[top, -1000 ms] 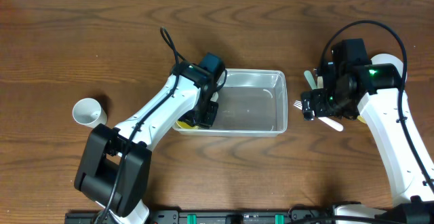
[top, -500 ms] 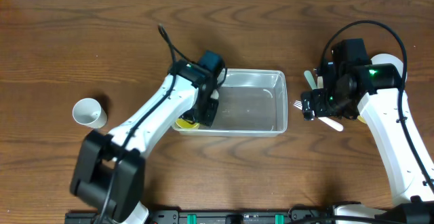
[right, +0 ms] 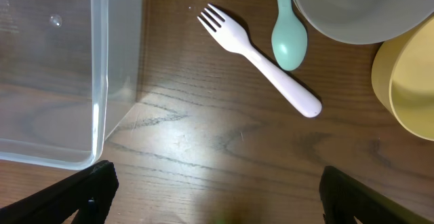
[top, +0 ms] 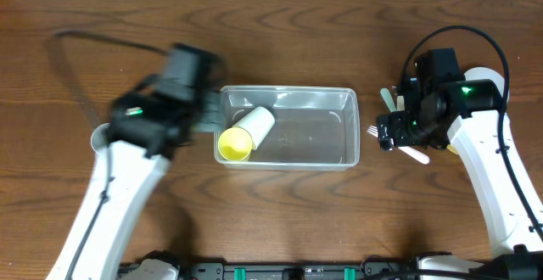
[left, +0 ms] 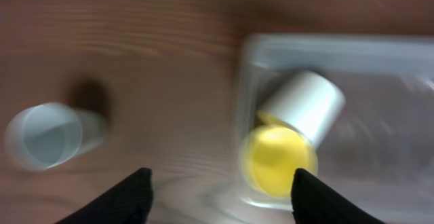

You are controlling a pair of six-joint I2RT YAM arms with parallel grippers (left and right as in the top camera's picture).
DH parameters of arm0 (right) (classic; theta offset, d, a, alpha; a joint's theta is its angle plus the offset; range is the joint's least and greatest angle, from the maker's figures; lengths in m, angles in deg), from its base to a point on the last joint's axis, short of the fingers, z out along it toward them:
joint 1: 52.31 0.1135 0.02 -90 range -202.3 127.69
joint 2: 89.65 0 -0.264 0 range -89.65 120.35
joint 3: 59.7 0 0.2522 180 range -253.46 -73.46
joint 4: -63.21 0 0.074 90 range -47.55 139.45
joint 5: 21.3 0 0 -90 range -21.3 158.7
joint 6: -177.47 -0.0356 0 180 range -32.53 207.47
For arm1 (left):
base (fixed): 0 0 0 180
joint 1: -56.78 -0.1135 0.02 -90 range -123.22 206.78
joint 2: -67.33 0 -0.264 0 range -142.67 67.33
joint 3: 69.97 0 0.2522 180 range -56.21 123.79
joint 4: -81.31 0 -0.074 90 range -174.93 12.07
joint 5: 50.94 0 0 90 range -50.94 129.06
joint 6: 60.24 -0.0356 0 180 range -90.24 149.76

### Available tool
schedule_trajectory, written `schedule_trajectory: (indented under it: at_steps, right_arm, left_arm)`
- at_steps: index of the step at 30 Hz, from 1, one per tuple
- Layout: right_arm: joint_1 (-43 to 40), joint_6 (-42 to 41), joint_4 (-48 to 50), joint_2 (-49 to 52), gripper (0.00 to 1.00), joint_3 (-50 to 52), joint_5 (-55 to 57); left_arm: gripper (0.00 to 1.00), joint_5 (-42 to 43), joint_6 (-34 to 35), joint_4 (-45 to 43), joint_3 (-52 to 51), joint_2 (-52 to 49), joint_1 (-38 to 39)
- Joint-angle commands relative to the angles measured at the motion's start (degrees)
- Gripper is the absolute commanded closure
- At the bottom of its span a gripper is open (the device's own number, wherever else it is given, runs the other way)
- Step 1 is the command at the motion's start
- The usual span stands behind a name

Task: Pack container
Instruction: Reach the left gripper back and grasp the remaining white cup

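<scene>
The clear container (top: 293,91) sits mid-table. A white cup lies on its side by a yellow cup in the container's left end. My left gripper (top: 204,115), blurred by motion, is open and empty just outside the container's left wall. In the left wrist view the gripper (left: 220,197) hangs over bare wood, with the lying cup (left: 291,129) in the container (left: 325,42) to the right. My right gripper (top: 395,134) is open and empty right of the container; in the right wrist view it (right: 217,198) is over bare wood below a white fork (right: 261,61).
A second white cup (left: 47,134) stands on the table to the left, partly hidden by my left arm in the overhead view (top: 98,136). By the right gripper lie a teal spoon (right: 288,27), a pale bowl (right: 359,7) and a yellow bowl (right: 407,88). The container wall (right: 98,81) is to its left.
My left gripper has let go of the yellow cup, which now lies in the container, and has pulled out fast to the left. The right arm has not moved.
</scene>
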Motion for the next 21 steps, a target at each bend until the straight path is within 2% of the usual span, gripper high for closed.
schedule_trajectory:
  at_steps: [1, 4, 8, 21]
  right_arm:
    - [0.0, 0.2, -0.1, -0.1, 0.04, -0.8, 0.2]
    - [0.0, 0.2, -0.1, -0.1, 0.04, -0.8, 0.2]
    - [0.0, 0.2, -0.1, -0.1, 0.04, -0.8, 0.2]
    - [0.0, 0.3, -0.2, -0.1, 0.04, -0.8, 0.2]
  left_arm:
    - [0.27, -2.9, 2.4, 0.8, 0.6, 0.6, -9.2]
    - [0.27, -2.7, 2.1, 0.7, -0.6, -1.1, -17.4]
    - [0.27, -0.9, 0.7, 0.7, -1.3, -5.7, -24.0]
    - [0.27, 3.1, 0.7, 0.5, -1.3, -22.9, -31.8]
